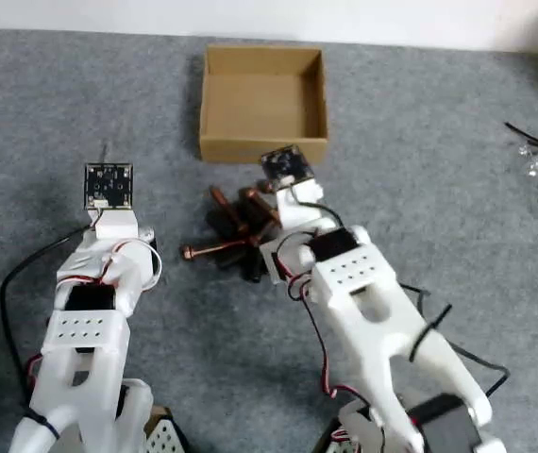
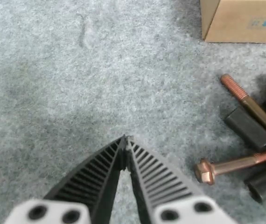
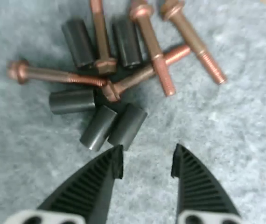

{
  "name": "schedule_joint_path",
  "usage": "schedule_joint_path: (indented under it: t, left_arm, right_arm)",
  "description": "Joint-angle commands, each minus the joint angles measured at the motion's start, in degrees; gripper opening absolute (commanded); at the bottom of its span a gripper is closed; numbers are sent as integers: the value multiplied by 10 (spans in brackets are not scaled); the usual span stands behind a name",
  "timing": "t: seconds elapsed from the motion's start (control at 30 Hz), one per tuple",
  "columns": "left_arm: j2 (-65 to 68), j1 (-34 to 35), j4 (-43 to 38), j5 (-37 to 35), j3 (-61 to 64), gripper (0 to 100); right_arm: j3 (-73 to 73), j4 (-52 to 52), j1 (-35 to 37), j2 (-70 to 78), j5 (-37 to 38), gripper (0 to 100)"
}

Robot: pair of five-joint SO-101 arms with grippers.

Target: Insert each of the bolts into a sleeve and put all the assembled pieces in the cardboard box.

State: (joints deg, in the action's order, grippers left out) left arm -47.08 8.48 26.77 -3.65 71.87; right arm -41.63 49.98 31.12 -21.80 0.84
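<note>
Starting from the open-topped brown cardboard box [image 1: 262, 149], you have nothing in it; every loose piece lies heaped on the grey carpet [image 1: 458, 113] just in front of its near wall. Your right gripper [image 3: 148, 151] hangs at the heap's edge, close to that same wall, jaws spread and empty. Your left gripper [image 2: 126, 140] is clenched on nothing, off beyond the box's left front corner. The copper-coloured flanged metal bolts [image 3: 53, 74] look dense, rigid and smooth, so expect them to roll or swivel; pinch one across the shank near the head. The short dark grey metal sleeves [image 3: 127, 126] are probably slick too: grip across the barrel mid-length, leaving the bore clear.
</note>
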Motion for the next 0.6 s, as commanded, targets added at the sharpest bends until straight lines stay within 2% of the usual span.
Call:
schedule_joint_path:
  t: [0.0, 0.23, 0.33, 0.57]
  left_arm:
    - [1, 2, -11, -3, -4, 11]
    - [1, 3, -11, -3, -4, 11]
    - [1, 3, -11, -4, -4, 11]
    - [1, 3, -11, -4, -4, 11]
  right_arm:
    - [21, -2, 18, -22, -14, 159]
    - [36, -31, 40, 120, -17, 159]
    - [79, -29, 40, 180, -46, 159]
    - [135, -29, 58, 249, -56, 159]
